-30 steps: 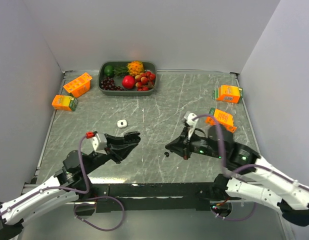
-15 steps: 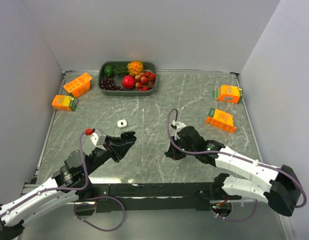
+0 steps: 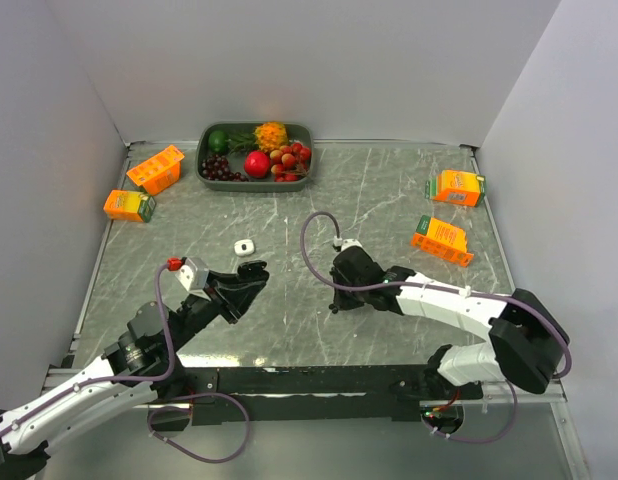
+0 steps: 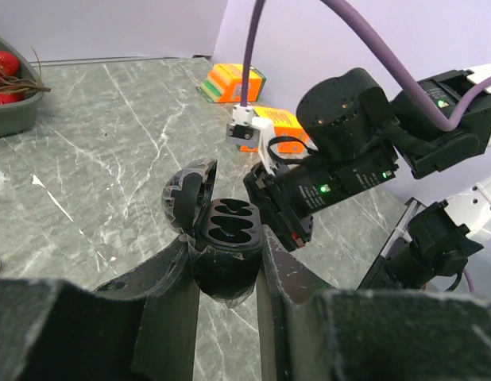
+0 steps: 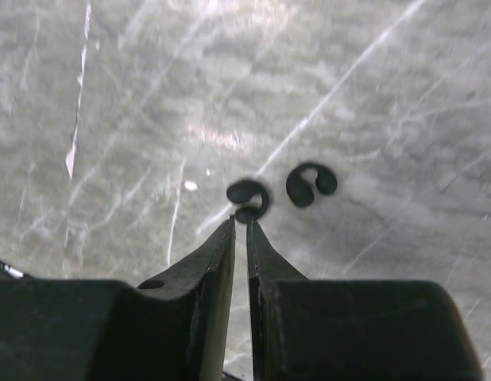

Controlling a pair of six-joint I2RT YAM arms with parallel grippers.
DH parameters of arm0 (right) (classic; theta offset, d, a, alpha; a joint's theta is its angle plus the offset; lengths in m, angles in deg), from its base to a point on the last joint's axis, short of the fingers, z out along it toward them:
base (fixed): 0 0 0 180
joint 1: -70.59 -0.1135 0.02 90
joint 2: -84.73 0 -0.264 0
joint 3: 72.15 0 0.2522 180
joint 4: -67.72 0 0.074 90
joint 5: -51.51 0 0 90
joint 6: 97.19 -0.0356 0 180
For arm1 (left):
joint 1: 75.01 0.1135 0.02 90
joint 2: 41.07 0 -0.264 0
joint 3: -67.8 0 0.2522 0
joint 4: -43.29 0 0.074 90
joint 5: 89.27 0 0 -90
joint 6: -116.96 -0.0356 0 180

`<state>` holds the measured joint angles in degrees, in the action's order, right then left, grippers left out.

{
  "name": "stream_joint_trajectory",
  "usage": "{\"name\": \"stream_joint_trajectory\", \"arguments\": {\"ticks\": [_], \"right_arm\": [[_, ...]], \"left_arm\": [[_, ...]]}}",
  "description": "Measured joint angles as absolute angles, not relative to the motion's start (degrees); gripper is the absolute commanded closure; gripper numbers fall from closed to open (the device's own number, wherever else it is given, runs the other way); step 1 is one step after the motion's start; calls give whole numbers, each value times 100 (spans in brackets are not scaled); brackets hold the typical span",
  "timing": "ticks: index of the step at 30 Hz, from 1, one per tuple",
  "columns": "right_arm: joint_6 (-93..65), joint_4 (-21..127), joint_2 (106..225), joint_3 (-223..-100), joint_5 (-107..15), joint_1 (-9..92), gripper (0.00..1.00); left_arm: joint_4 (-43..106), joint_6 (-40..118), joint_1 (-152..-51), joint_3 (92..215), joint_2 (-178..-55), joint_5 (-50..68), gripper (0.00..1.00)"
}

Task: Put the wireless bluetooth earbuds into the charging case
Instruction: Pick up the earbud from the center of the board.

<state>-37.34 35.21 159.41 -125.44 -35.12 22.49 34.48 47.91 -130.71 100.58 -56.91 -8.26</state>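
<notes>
My left gripper [image 4: 228,248] is shut on the black charging case [image 4: 226,228], held above the table with its lid [image 4: 187,190] hinged open and two empty wells facing up. From above, the case [image 3: 251,274] sits at the tip of the left gripper [image 3: 245,284]. Two glossy black earbuds [image 5: 249,198] [image 5: 309,184] lie side by side on the marble table [image 3: 319,210]. My right gripper [image 5: 239,220] points down at the nearer bud, its jaws a narrow slit apart with nothing between them. A small white object [image 3: 245,246] lies ahead of the left gripper.
A grey tray [image 3: 204,165] of fruit stands at the back. Orange cartons lie at the far left [image 3: 155,169] [image 3: 129,205] and at the right [image 3: 457,187] [image 3: 441,239]. The right arm [image 4: 349,151] hangs close beside the held case.
The right arm has swung left and forward, bringing its wrist over the black buds, and its jaws have parted slightly. The left gripper with the case has drawn back a little.
</notes>
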Motion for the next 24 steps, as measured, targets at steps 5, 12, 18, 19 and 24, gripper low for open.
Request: {"name": "stream_joint_trajectory", "arguments": {"ticks": [5, 12, 18, 19, 24], "right_arm": [[-3644, 3545, 16179, -12667, -3435, 2302, 80], [-3515, 3539, 16481, -12721, -3402, 2409, 68], [-3430, 3556, 16518, -12728, -3490, 2413, 64], [-3425, 3565, 16527, -12728, -3509, 2413, 64], [-3356, 3657, 16599, -12728, -3636, 2413, 65]], "left_arm": [[3439, 4791, -13071, 10058, -5691, -824, 99], [3419, 4791, -13071, 10058, -5693, -824, 99], [3411, 4830, -13071, 10058, -5693, -822, 99], [3411, 4841, -13071, 10058, -5693, -822, 99], [3411, 4892, -13071, 10058, -5726, -820, 99]]}}
